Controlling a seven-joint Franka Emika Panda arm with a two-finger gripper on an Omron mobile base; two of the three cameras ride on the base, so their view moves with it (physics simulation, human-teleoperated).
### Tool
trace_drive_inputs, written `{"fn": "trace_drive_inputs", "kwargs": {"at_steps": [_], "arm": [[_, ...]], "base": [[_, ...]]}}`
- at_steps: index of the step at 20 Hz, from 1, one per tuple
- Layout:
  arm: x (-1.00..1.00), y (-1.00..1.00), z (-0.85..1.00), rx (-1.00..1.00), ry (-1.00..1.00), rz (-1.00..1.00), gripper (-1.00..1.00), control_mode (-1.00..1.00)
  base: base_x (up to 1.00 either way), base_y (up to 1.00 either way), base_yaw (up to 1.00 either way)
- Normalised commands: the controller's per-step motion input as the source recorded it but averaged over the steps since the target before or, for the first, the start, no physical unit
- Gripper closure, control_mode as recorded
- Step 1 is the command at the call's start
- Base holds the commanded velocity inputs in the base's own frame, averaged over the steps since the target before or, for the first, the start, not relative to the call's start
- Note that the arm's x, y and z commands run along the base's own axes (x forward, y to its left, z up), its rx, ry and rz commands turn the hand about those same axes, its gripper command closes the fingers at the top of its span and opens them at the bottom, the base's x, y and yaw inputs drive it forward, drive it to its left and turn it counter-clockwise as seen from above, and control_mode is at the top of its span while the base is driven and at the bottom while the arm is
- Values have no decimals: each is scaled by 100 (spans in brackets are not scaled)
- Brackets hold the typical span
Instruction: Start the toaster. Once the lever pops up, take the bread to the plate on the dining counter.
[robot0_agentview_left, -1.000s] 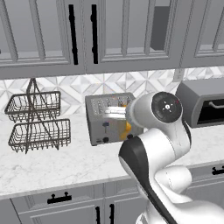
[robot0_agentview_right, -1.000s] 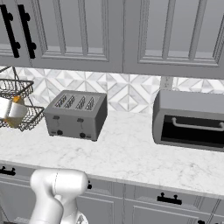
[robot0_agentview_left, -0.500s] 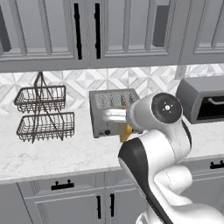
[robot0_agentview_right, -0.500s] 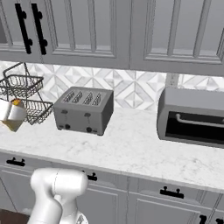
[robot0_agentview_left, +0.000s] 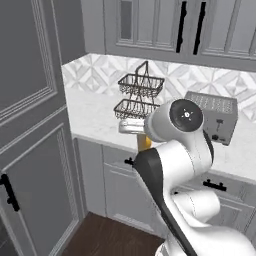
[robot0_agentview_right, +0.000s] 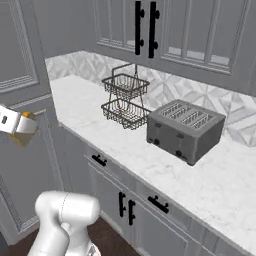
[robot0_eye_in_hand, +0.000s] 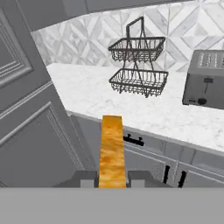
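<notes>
My gripper (robot0_eye_in_hand: 112, 180) is shut on the bread (robot0_eye_in_hand: 112, 148), a golden-tan slice seen edge-on, rising between the two fingertips. From the left base the bread (robot0_agentview_left: 144, 143) hangs under the hand (robot0_agentview_left: 131, 126), off the worktop's front edge. In the right base view the gripper (robot0_agentview_right: 22, 131) holds the bread (robot0_agentview_right: 26, 137) at far left, in front of the tall cabinet. The grey four-slot toaster (robot0_agentview_left: 216, 117) (robot0_agentview_right: 184, 129) (robot0_eye_in_hand: 205, 79) stands on the wall-side worktop, well to the right of the gripper. The plate and the dining counter are out of view.
A two-tier black wire basket rack (robot0_agentview_left: 138, 94) (robot0_agentview_right: 125, 99) (robot0_eye_in_hand: 139, 65) stands on the marble worktop (robot0_agentview_right: 115, 145) left of the toaster. A tall grey cabinet (robot0_agentview_left: 30, 130) closes off the left side. Grey base cabinets with black handles (robot0_eye_in_hand: 131, 140) run below; dark wood floor (robot0_agentview_left: 115, 240).
The whole picture has swung leftward, so the camera has moved with the base; toaster and rack now sit further right and the tall cabinet has come into view. The grip on the bread is unchanged.
</notes>
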Motion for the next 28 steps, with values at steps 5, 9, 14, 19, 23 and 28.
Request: {"fn": "trace_drive_inputs", "kwargs": {"at_steps": [5,9,14,19,23,28], "arm": [[0,0,0,0,0,0,100,100],[0,0,0,0,0,0,100,100],[0,0,0,0,0,0,100,100],[0,0,0,0,0,0,100,100],[0,0,0,0,0,0,100,100],[0,0,0,0,0,0,100,100]], "base": [[-18,0,100],[-3,0,100],[-3,0,100],[-2,0,100],[-3,0,100],[-1,4,100]]}}
